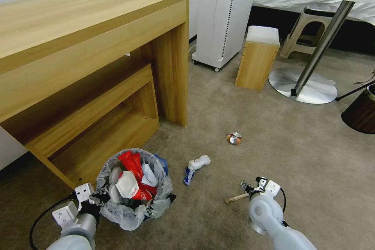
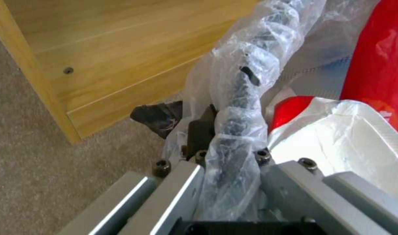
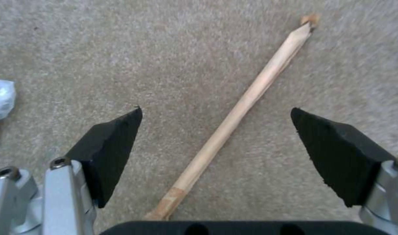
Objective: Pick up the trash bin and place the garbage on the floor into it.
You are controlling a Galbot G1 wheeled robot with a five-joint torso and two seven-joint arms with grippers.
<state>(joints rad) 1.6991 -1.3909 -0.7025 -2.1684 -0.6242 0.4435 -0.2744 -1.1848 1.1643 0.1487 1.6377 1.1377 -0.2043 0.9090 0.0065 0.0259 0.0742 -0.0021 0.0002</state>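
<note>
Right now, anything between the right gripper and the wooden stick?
Nothing visible. The right gripper hangs open over the wooden stick, which lies on bare floor between its fingers. The left gripper holds the trash bin by its rim.

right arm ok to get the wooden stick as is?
Probably yes. The right gripper hangs open over the wooden stick, which lies on bare floor between its fingers, nothing covering it. The left gripper is off at the trash bin, out of the way.

left pincer point(image 1: 102, 197) low at the robot's left (fingers clamped together), right pincer point(image 3: 216, 143) spread wide, pointing down
</note>
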